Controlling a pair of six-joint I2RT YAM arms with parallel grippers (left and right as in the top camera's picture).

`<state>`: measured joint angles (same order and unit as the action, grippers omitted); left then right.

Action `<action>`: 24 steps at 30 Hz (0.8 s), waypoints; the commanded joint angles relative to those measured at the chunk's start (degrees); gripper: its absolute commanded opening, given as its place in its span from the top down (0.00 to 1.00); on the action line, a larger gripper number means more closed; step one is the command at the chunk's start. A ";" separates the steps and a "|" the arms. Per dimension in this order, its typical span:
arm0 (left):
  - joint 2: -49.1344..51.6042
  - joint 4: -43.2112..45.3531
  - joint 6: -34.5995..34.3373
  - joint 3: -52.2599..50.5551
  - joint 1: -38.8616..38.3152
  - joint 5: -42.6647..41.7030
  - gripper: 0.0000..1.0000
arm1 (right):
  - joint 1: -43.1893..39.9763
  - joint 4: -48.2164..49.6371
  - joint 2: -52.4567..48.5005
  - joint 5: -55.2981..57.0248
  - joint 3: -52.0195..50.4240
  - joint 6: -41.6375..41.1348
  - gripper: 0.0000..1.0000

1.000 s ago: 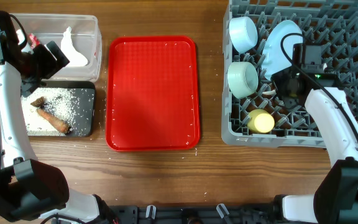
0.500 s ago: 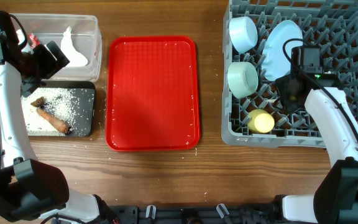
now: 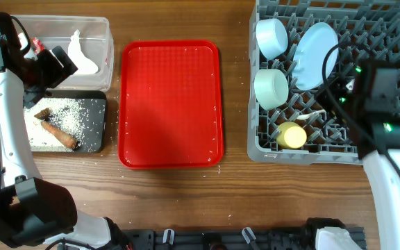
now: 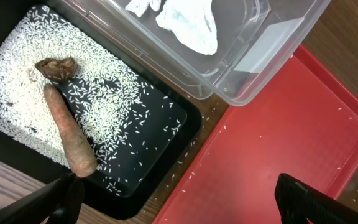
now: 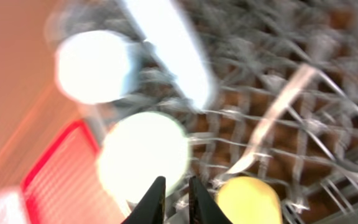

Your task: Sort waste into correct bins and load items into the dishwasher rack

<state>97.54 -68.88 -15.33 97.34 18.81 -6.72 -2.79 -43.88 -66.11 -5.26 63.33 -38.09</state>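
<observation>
The grey dishwasher rack (image 3: 387,42) holds two light blue bowls (image 3: 271,36) (image 3: 271,87), the blue plate (image 3: 316,46), the yellow cup (image 3: 291,135) and the white spoon (image 3: 312,115). My right gripper (image 5: 176,193) hangs above the rack, fingers together and empty, over the lower bowl (image 5: 143,155) and cup (image 5: 248,199). The clear tub (image 3: 106,42) holds the tissue (image 3: 82,55) and the wrapper (image 3: 37,46). The black tray (image 3: 101,132) holds rice (image 3: 75,117) and the carrot. My left gripper (image 4: 179,199) is open and empty above the tray's corner.
The flat red tray (image 3: 170,104) lies in the middle between the bins and the rack, with a few rice grains on it and beside it. The right arm's wrist (image 3: 377,90) sits high over the rack's right half.
The right arm has risen and drawn back to the right from the rack. The spoon now lies free among the pegs. The left arm has not moved.
</observation>
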 commanded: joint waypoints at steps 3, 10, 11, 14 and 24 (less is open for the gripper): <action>-0.26 0.09 -0.09 0.55 0.22 0.17 0.00 | 0.37 -2.93 14.45 -25.90 0.94 25.53 0.00; -0.26 0.09 -0.09 0.55 0.22 0.17 0.00 | 0.35 -14.32 18.25 -21.94 0.92 26.25 0.00; -0.26 0.09 -0.09 0.55 0.22 0.17 0.00 | 0.35 -15.78 18.14 -18.43 0.81 26.34 0.00; -0.26 0.09 -0.09 0.55 0.22 0.17 0.00 | 0.37 -11.98 17.81 -17.16 0.50 35.85 0.00; -0.26 0.09 -0.09 0.55 0.22 0.17 0.00 | 1.51 31.78 38.53 -15.54 -35.58 37.00 0.00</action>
<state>97.54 -68.86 -15.33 97.34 18.81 -6.74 -1.58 -20.05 -34.81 -22.59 37.87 4.43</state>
